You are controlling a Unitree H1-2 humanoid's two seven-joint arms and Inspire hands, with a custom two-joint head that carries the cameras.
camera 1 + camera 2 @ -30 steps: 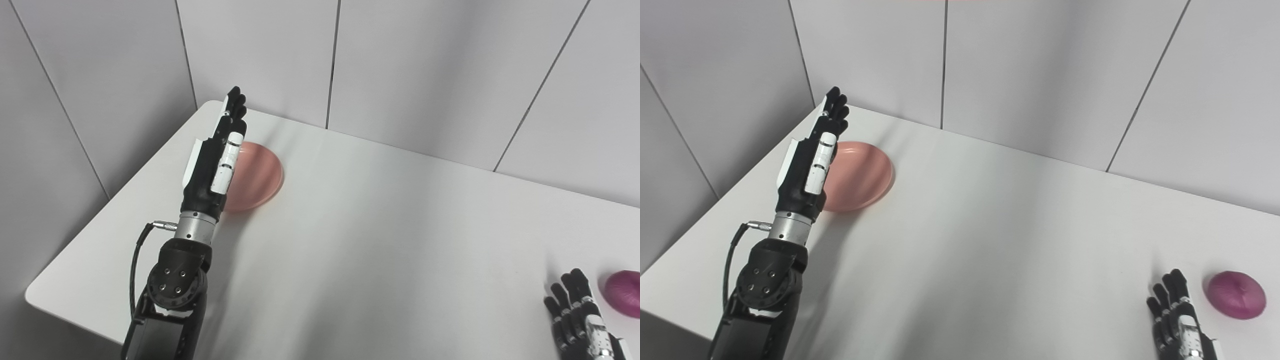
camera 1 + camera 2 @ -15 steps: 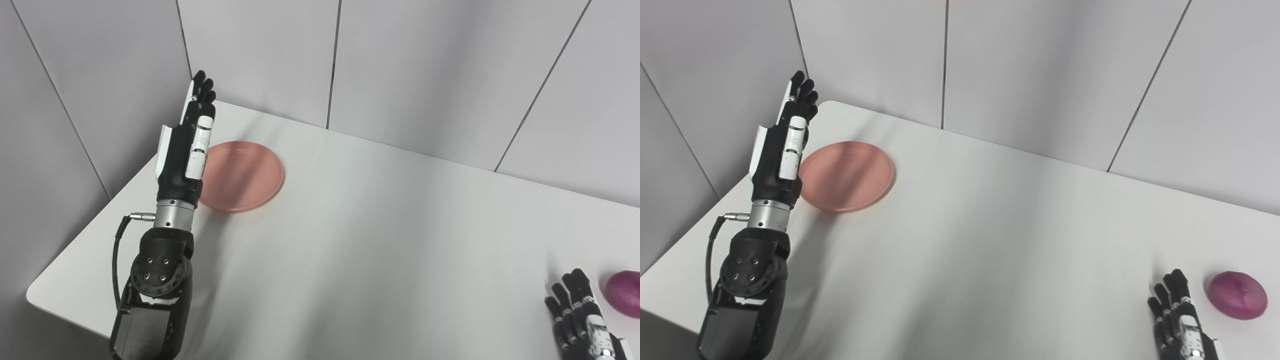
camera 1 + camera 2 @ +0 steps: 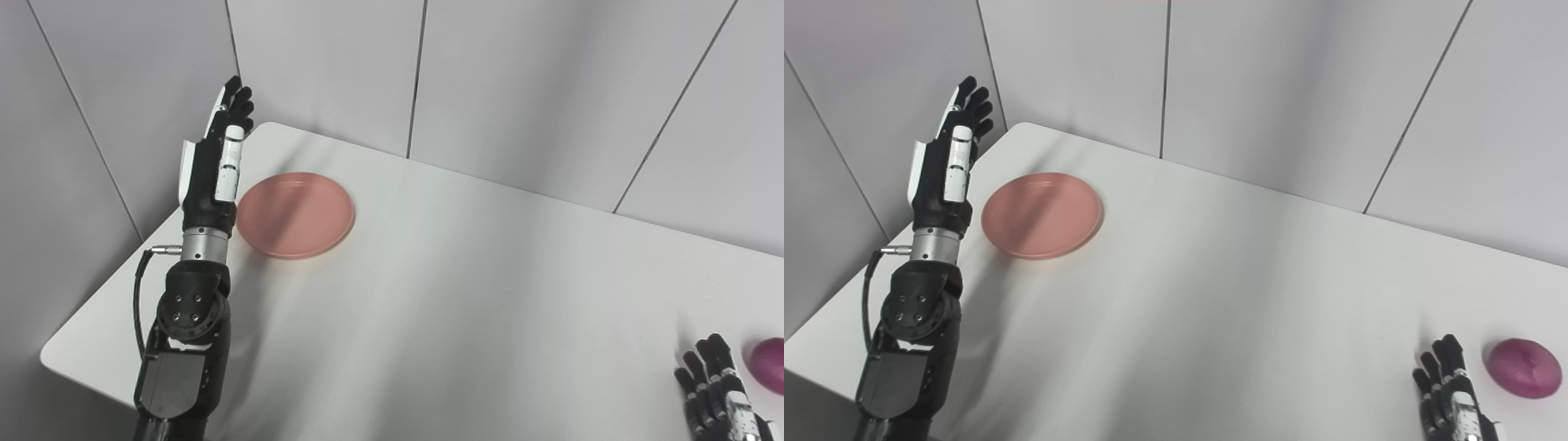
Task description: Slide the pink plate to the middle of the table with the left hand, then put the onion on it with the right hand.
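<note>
- Left eye view: the pink plate (image 3: 295, 214) lies flat at about 10 o'clock on the white tabletop (image 3: 465, 294), near the far left corner and well apart from the middle.
- The left hand (image 3: 215, 171) stands edge-on just beside the plate's 9 o'clock rim, fingers straight, close together and pointing up, holding nothing; whether it touches the rim I cannot tell.
- The onion (image 3: 769, 373) is cut off by the frame edge at about 4 o'clock.
- Right eye view: the onion shows whole, resting on the tabletop; the right hand (image 3: 1451, 398) lies just beside it on its 9 o'clock side, fingers spread, holding nothing.
- Risk, as I judge it: the left hand looks raised above the tabletop, so a sweep toward 3 o'clock may pass over the low rim, or catch it and tip the plate.
- A push off the plate's centre line could spin it rather than slide it.
- The round onion may roll toward the near edge if nudged before the fingers close.
</note>
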